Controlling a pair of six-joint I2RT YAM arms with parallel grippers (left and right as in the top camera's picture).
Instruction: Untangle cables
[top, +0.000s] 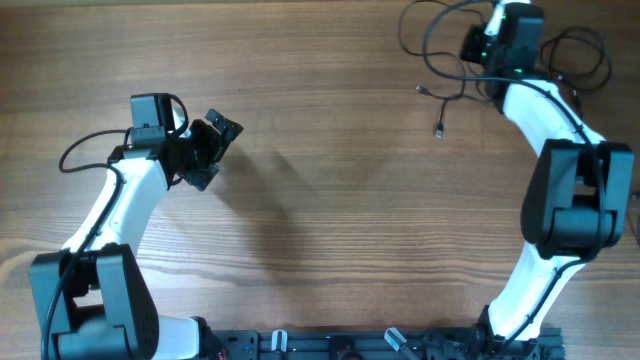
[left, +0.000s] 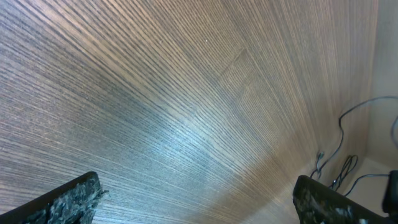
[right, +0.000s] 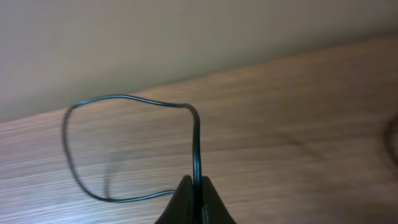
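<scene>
— Where are the thin black cables (top: 438, 128)?
— Tangled at one o'clock on the brown wooden table (top: 330, 200); the right pincer (right: 194, 186) is clamped on one strand.
— And the left pincer (top: 212, 150)?
— Spread wide, holding nothing, at nine o'clock.

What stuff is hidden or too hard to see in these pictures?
Overhead: the right arm covers part of the cable tangle; the plug is too small to identify.
Right wrist: the bottom edge cuts off the fingers pinching the cable.
Left wrist: the cable tangle is tiny and cut off by the right edge.
</scene>
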